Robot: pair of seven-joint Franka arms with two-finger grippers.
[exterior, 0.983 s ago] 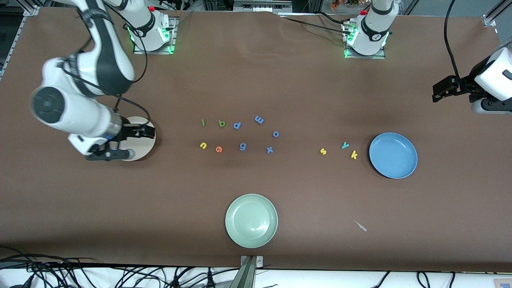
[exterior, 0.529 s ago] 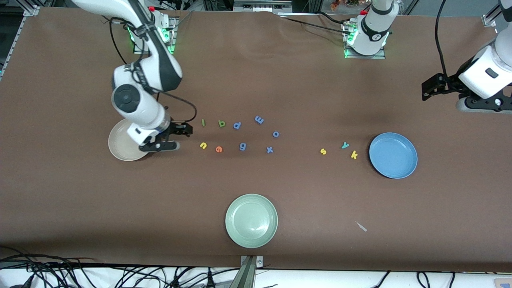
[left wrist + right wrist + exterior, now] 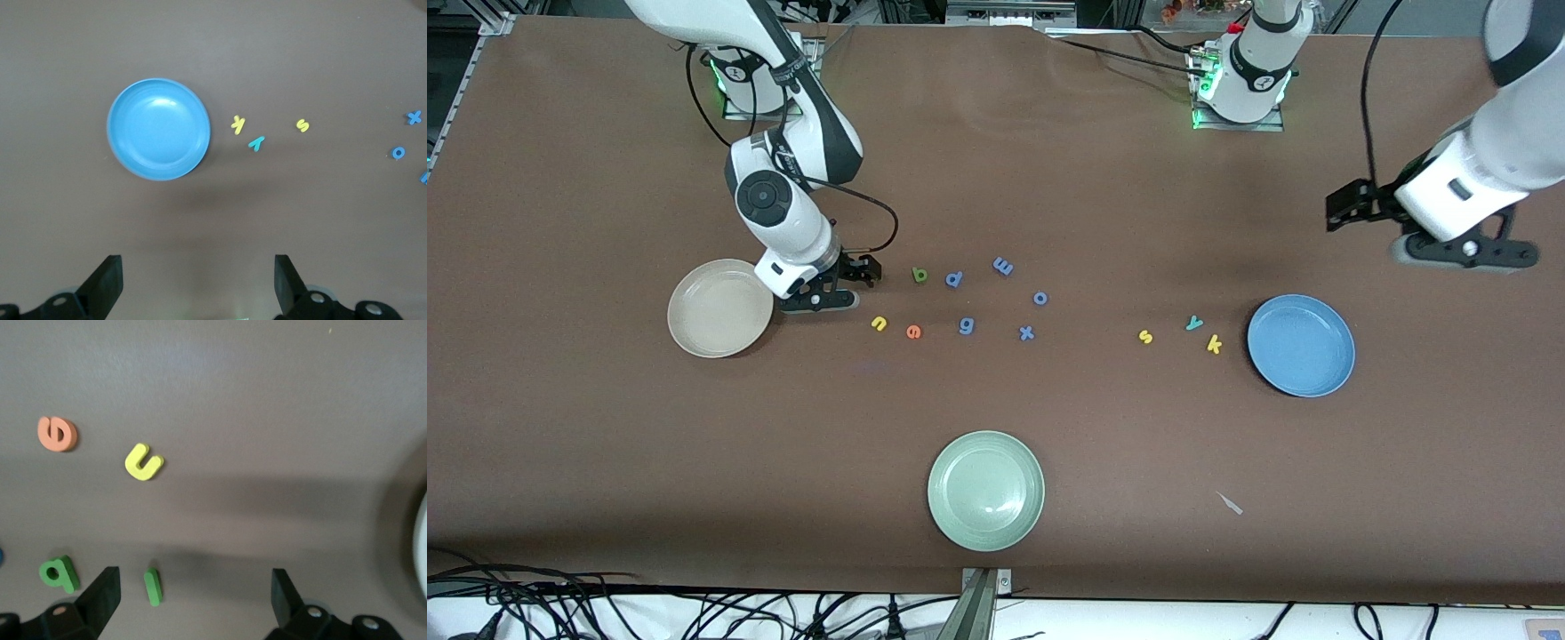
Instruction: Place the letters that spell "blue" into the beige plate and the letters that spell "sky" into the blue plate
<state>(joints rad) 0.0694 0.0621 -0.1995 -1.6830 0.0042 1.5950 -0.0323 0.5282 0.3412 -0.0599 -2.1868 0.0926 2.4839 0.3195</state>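
Nothing has been sorted yet, judging by how things lie: the beige plate (image 3: 719,308), toward the right arm's end of the counter (image 3: 605,462), and the blue plate (image 3: 1301,346), toward the left arm's end, both sit empty, so all seven letters remain to be moved. The pale green plate (image 3: 985,491) lies nearest the front camera and has no part in the job. The right gripper (image 3: 864,270), fingers spread wide, hangs low just beside the beige plate and over the green "l" (image 3: 153,586), which the right wrist view shows lying between the fingers; that looks like the first pick. The left gripper (image 3: 1343,210), also spread and holding nothing, hangs over bare counter above the blue plate's end, well apart from its letters. The green "b" (image 3: 919,275), yellow "u" (image 3: 879,324) and orange "e" (image 3: 913,332) lie close by the right gripper. The yellow "s" (image 3: 1145,336), teal "y" (image 3: 1194,323) and yellow "k" (image 3: 1214,343) sit in a loose row just beside the blue plate. Five all-blue letters (image 3: 1003,265) lie between the two groups. The counter is a plain brown sheet with a small pale scrap (image 3: 1230,503) near the front; cables (image 3: 560,604) trail along its front edge.
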